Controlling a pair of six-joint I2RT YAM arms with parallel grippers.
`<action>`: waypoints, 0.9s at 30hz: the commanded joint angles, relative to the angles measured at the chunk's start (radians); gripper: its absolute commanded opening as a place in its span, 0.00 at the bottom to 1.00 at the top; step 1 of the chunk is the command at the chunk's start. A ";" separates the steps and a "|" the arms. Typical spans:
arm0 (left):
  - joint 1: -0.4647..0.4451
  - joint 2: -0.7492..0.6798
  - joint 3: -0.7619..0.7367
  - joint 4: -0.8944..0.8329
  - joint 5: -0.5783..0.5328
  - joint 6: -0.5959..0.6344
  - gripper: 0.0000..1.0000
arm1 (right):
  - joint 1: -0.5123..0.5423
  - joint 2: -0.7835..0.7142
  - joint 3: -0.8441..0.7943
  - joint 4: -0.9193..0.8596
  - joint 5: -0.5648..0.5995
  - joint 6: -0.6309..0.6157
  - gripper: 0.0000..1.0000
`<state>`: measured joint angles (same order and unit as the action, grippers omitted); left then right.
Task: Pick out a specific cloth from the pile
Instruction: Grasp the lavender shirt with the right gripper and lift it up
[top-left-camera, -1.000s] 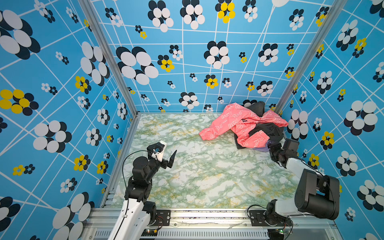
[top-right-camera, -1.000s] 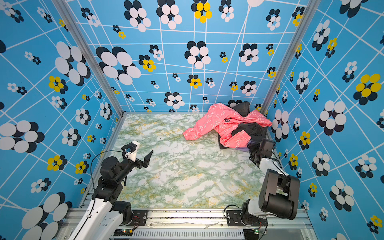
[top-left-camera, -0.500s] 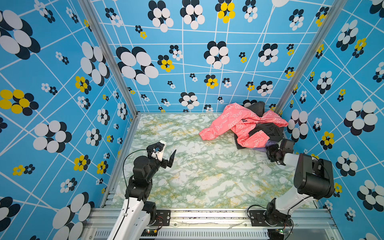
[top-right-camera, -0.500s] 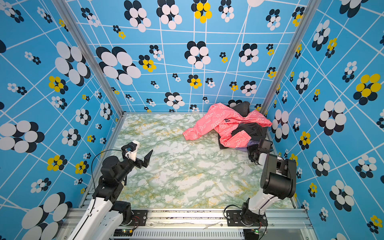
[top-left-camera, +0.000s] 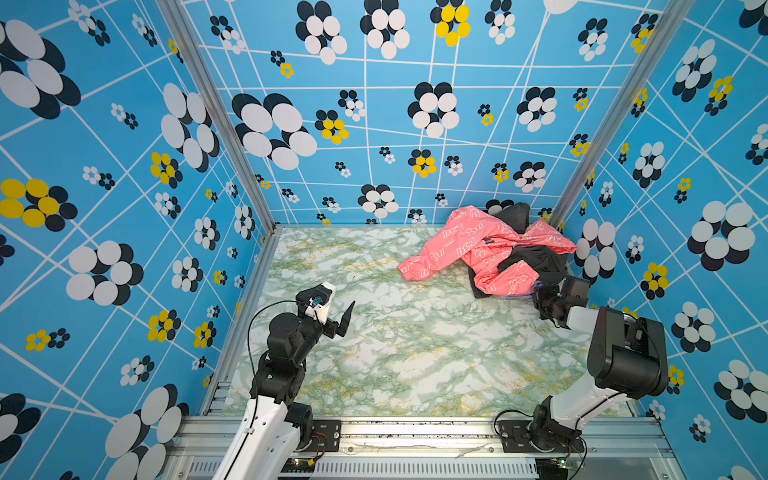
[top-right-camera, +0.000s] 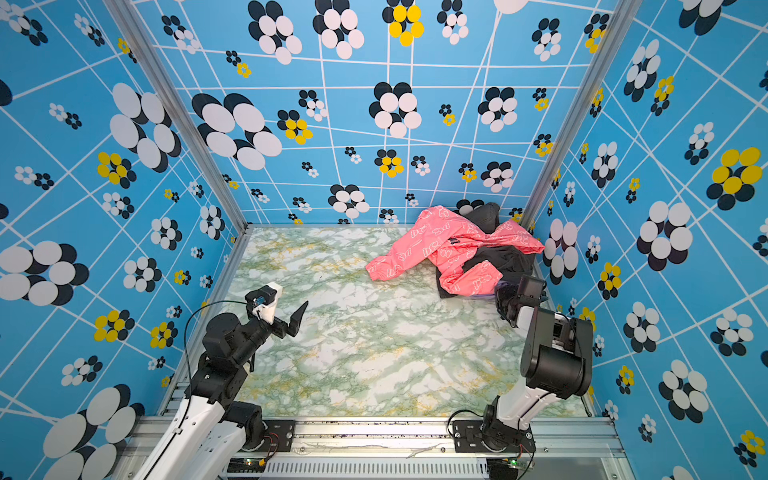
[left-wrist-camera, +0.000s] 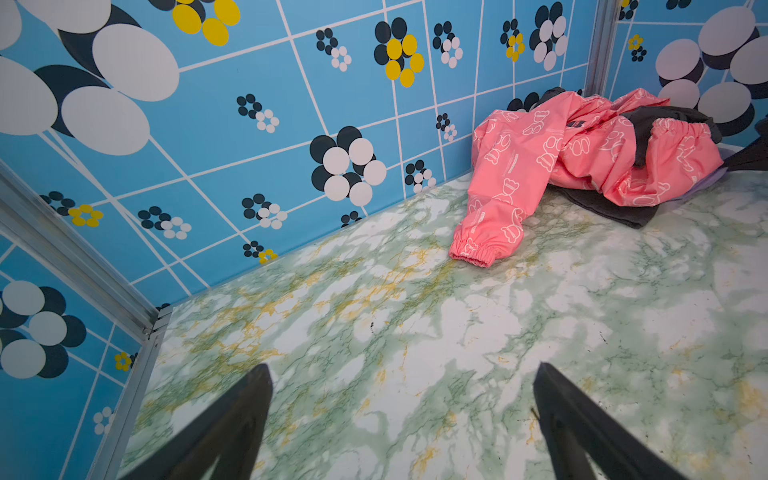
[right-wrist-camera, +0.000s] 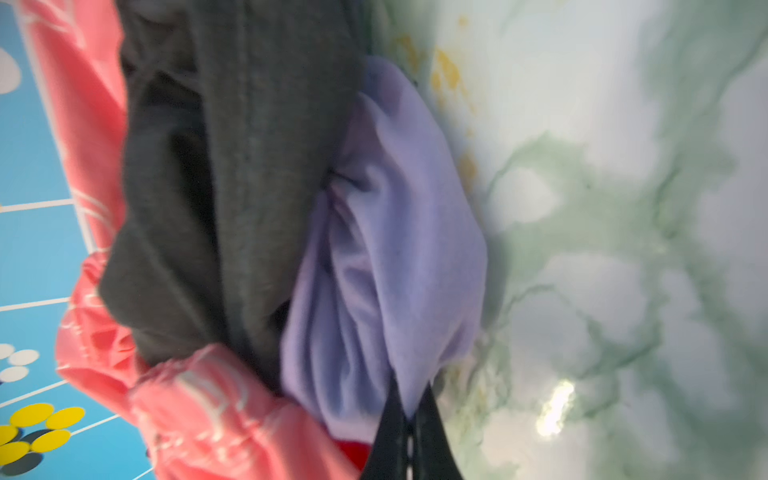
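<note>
**Now pinching the lavender cloth at the pile's near edge**

From my seat, the cloth (right-wrist-camera: 395, 249) is a plain lavender fold lying on the surface (top-left-camera: 415, 353). It sits at the near right edge of the pile (top-left-camera: 519, 266). It is tucked against and partly under a dark grey garment (right-wrist-camera: 249, 166), and the pink jacket (top-left-camera: 461, 245) touches it on one side.

In the right wrist view, the cloth's loose edge runs down between the two black fingers of my right hand (right-wrist-camera: 409, 409). Those fingers are drawn almost together on that edge, so I have the cloth gripped. In both top views only a thin lavender sliver shows under the jacket's hem, right at the tip of that hand.

The pile sits in the far right corner of the surface, against the blue flower-patterned walls (top-left-camera: 374, 124). The jacket, coral-pink with white print, lies over the top of it. One sleeve stretches out to the left, with its elastic cuff lying on the marbled green surface. More dark fabric pokes up at the back, against the wall.

My left hand (left-wrist-camera: 401, 368) is well apart from all this, over the left side of the surface. Its fingers are spread wide, and I see only bare marbling between them.
</note>
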<state>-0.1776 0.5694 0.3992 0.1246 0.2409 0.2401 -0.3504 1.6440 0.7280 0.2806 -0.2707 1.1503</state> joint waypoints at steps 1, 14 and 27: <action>-0.016 -0.011 -0.007 -0.018 -0.028 0.028 0.99 | -0.006 -0.101 -0.001 0.021 0.024 0.025 0.00; -0.026 -0.009 -0.006 -0.030 -0.047 0.034 0.99 | -0.005 -0.342 0.105 -0.004 0.060 0.049 0.00; -0.028 0.004 -0.006 -0.011 -0.048 0.031 0.99 | -0.005 -0.474 0.235 0.052 0.117 0.037 0.00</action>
<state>-0.1989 0.5671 0.3992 0.1005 0.2081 0.2565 -0.3504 1.2201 0.8848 0.2317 -0.1822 1.1976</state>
